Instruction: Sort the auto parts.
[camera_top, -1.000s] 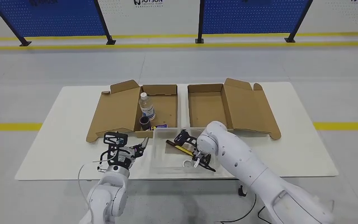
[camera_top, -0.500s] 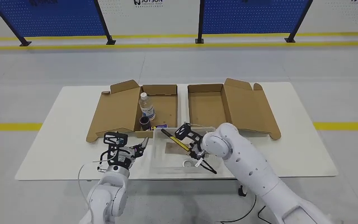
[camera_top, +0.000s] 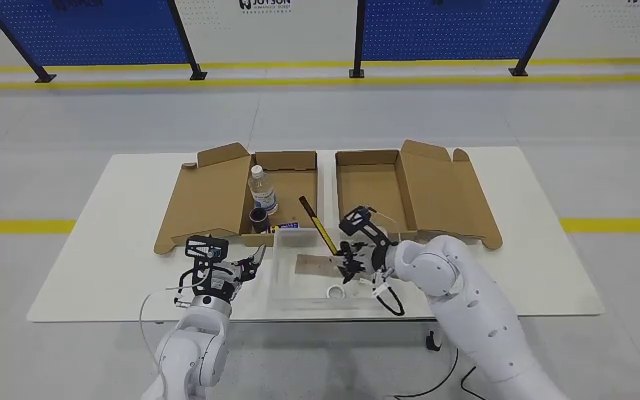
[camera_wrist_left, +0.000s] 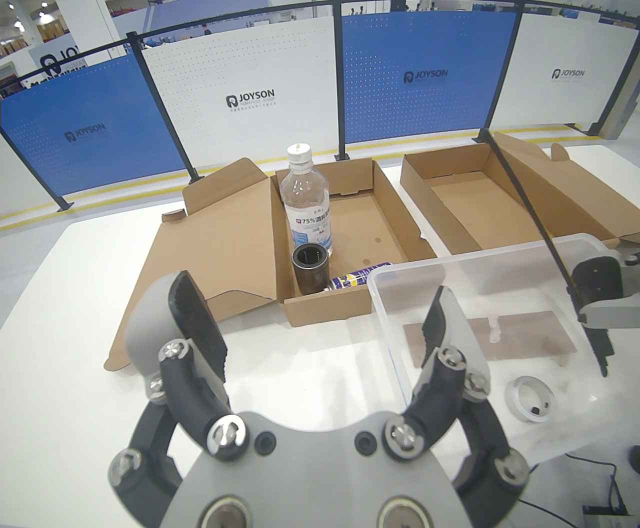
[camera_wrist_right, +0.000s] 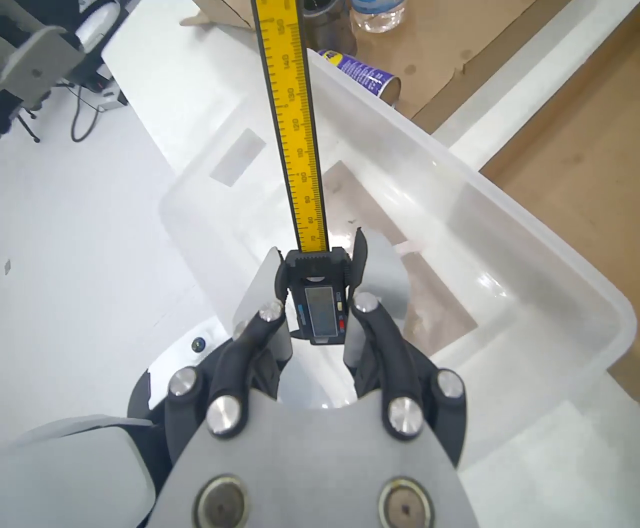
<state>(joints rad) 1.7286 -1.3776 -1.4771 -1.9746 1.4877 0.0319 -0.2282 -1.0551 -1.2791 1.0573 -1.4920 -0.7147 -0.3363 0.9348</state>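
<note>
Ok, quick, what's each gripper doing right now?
Left gripper: open, empty.
Right gripper: shut on the digital caliper.

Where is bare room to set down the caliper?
The right cardboard box has a wholly bare floor. The left cardboard box is free between the bottle and its wall nearest the other box, crowded along its near wall by the black cylinder and spray can. The clear bin holds a brown plate and metal ring.
</note>
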